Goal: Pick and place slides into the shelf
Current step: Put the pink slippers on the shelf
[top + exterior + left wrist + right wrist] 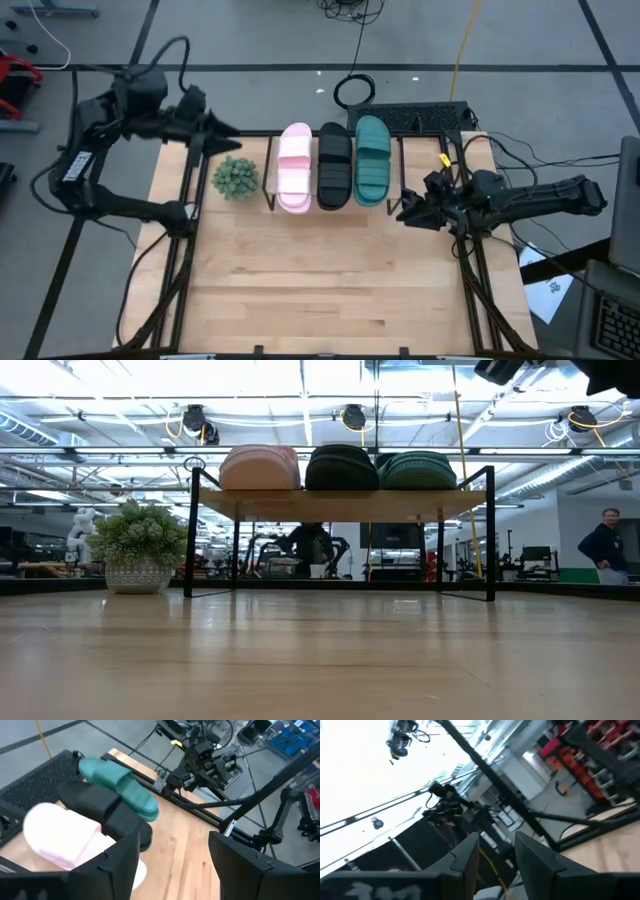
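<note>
All three slides sit side by side on the shelf (400,165) at the far side of my desk (330,290): pink slide (294,168) left, black slide (334,166) centre, teal slide (372,160) right, each narrowly apart from its neighbour. A potted plant (235,177) stands just left of the shelf. My left hand (222,130) hangs beyond the far-left corner, fingers spread wide, holding nothing. My right hand (408,212) sits right of the shelf, fingers narrowly parted, empty. I judge placement complete; any retreat should lift clear of the shelf frame without brushing the teal slide.
</note>
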Motion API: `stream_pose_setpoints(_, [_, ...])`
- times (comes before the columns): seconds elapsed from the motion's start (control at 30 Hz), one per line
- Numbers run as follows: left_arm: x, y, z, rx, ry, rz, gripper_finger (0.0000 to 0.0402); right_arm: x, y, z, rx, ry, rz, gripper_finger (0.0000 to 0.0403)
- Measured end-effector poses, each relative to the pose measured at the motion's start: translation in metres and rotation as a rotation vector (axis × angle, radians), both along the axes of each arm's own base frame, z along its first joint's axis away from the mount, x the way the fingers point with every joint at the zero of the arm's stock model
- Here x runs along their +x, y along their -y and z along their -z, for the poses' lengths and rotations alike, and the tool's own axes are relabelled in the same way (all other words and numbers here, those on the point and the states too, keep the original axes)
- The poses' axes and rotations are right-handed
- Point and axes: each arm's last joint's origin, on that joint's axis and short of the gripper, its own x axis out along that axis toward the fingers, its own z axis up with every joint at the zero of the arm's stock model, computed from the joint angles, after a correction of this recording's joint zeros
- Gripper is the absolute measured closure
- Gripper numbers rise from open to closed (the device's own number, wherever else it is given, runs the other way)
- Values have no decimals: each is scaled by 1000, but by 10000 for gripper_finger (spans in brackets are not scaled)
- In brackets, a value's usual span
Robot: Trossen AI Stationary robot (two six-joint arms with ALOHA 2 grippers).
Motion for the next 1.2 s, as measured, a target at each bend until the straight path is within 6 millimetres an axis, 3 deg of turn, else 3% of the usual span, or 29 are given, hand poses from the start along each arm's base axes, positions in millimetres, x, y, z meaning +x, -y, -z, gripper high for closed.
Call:
stream_pose_setpoints(0.13, [10, 19, 3, -19, -45, -14, 165, 0, -7, 2, 0, -18, -43, 285])
stream_pose_setpoints(0.27, [38, 37, 17, -35, -141, 10, 165, -1, -11, 3, -15, -24, -62, 285])
stream_pose_setpoints(0.4, [72, 60, 47, 0, -286, 51, 165, -1, -13, 3, -30, -20, -71, 285])
stream_pose_setpoints(0.57, [95, 87, 90, 147, -489, 7, 165, -1, -15, 3, -33, -22, -86, 285])
stream_pose_setpoints(0.83, [121, 141, 152, 327, -659, -53, 165, -1, -17, 4, -47, -23, -90, 285])
stream_pose_setpoints(1.2, [136, 199, 194, 700, -632, -127, 165, -1, -17, 7, -58, -49, -88, 285])
